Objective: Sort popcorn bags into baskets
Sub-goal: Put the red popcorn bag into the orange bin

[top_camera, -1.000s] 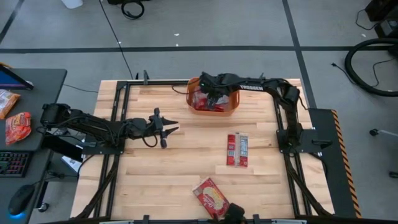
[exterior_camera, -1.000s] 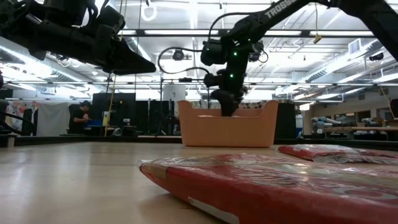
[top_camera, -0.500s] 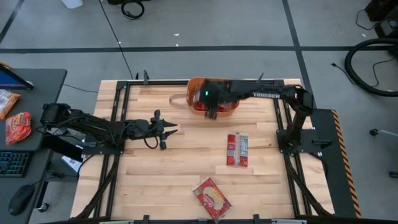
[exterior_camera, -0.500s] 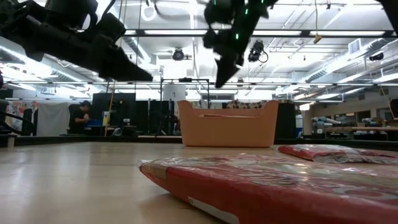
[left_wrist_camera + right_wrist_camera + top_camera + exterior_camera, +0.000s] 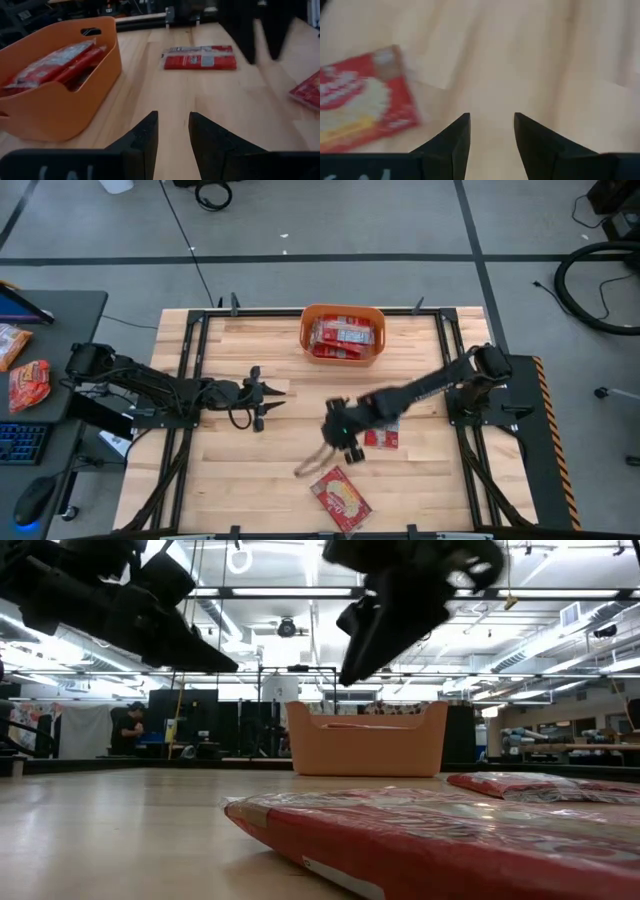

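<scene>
Most of the job looks done. The orange basket (image 5: pixel 343 337) sits at the far side of the table (image 5: pixel 290 475), near the middle, and it already has several popcorn bags (image 5: pixel 345 336) lying inside it. Two bags are not in the basket yet. One bag (image 5: pixel 340 498) lies flat at the near edge of the table. The other bag (image 5: pixel 384 434) lies more to the right, partly hidden under the right arm. The right gripper (image 5: pixel 343 442) hangs over the wood in the middle of the table, close to the near bag. Its two fingers (image 5: pixel 457 137) are spread apart with nothing between them. I think it will go for the near bag next. The left gripper (image 5: pixel 262 392) waits over the left part of the table. Its fingers (image 5: pixel 145 135) have a gap between them and hold nothing.
</scene>
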Robot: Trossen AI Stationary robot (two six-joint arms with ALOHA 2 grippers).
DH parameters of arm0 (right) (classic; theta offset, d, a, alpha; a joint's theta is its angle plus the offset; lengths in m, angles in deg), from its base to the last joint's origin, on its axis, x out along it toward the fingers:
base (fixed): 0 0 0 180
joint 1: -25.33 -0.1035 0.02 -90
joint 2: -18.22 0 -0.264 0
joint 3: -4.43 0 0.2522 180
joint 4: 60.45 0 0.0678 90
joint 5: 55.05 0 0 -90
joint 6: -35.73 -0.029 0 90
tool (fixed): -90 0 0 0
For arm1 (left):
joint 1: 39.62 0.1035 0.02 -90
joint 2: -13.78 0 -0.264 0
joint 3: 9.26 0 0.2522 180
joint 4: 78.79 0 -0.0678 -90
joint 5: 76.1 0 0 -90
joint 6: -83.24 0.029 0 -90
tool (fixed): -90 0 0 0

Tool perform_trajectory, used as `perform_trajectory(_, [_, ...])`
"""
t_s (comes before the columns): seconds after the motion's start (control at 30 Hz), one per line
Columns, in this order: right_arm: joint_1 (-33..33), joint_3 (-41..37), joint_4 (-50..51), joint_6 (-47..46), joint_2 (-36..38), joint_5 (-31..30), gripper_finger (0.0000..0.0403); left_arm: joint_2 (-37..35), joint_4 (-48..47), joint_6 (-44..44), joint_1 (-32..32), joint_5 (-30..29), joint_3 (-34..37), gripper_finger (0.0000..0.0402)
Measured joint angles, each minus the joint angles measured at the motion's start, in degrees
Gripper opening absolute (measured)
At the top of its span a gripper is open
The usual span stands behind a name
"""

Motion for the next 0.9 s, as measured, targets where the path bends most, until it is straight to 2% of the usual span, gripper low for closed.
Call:
perform_trajectory(0.23, [-7.69, -10.35, -15.46, -4.67, -0.24, 1.53, 0.0157, 0.0, 0.2, 0.0, 0.0, -0.1, -1.02, 0.0114])
perform_trajectory(0.4, [-10.74, -12.92, -19.75, -11.67, -0.24, 0.76, 0.0155, 0.0, 0.13, 0.03, 0.0, -0.11, -1.02, 0.0114])
perform_trajectory(0.53, [-12.98, -12.63, -22.85, -13.83, -1.15, -1.25, 0.0147, 0.0, 0.13, 0.27, 0.06, -0.09, -1.02, 0.0114])
perform_trajectory(0.63, [-14.37, -10.78, -24.64, -13.79, -4.93, -1.33, 0.0137, 0.0, 0.21, 0.5, 0.1, -0.18, -1.03, 0.0114])
perform_trajectory(0.77, [-15.29, -7.1, -23.94, -11.43, -10.79, 0.59, 0.0127, 0.0, 0.38, 0.57, 0.1, -0.52, -1.11, 0.0114])
perform_trajectory(0.9, [-14.86, -4.92, -21.77, -11.19, -13.24, 1.46, 0.012, 0.0, 0.42, 0.68, 0.1, -0.51, -1.11, 0.0114])
